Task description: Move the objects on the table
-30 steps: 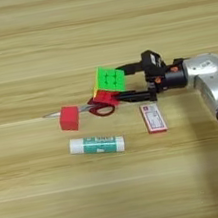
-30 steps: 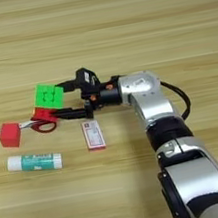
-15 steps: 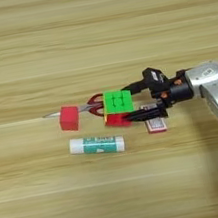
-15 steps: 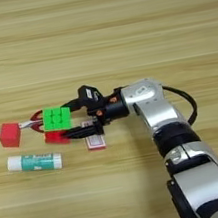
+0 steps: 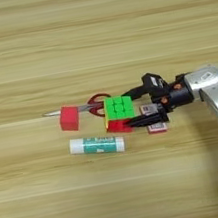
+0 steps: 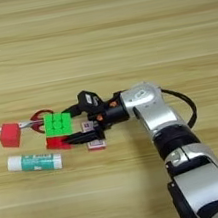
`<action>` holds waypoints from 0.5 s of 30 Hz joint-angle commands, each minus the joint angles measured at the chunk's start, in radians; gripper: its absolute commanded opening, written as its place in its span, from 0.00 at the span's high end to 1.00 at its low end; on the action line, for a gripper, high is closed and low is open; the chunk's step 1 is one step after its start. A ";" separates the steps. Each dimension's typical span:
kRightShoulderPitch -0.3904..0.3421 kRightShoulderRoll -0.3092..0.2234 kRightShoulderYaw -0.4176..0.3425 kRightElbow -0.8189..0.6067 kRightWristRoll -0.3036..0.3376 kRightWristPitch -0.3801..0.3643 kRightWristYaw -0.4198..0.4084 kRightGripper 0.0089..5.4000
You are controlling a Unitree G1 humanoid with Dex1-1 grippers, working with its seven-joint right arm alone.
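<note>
The puzzle cube [image 5: 118, 109], green on top and red in front, sits between the two black fingers of my right gripper [image 5: 127, 111]. One finger [image 5: 134, 93] lies along its far side and the other along its near side, shut on it. The cube covers the right part of the red-handled scissors [image 5: 95, 103], whose blade points left. The small red cube [image 5: 69, 118] lies just in front of that blade. A white-and-green glue stick [image 5: 97, 144] lies just in front. The red-and-white card [image 5: 156, 125] is partly under the near finger.
My silver forearm [image 6: 146, 105] comes in from the lower right, with a black cable looping at its right side. The wooden table [image 5: 92, 32] stretches bare behind the objects and to the left.
My gripper has carried the puzzle cube toward me, from behind the scissors handles to over them beside the card. The other objects have stayed put.
</note>
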 commanded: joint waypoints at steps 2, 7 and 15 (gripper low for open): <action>-0.027 -0.041 0.001 -0.043 0.008 0.001 0.004 0.39; -0.017 -0.049 0.001 -0.059 0.014 0.004 0.021 0.39; -0.021 -0.045 0.008 -0.032 -0.006 -0.014 0.001 0.39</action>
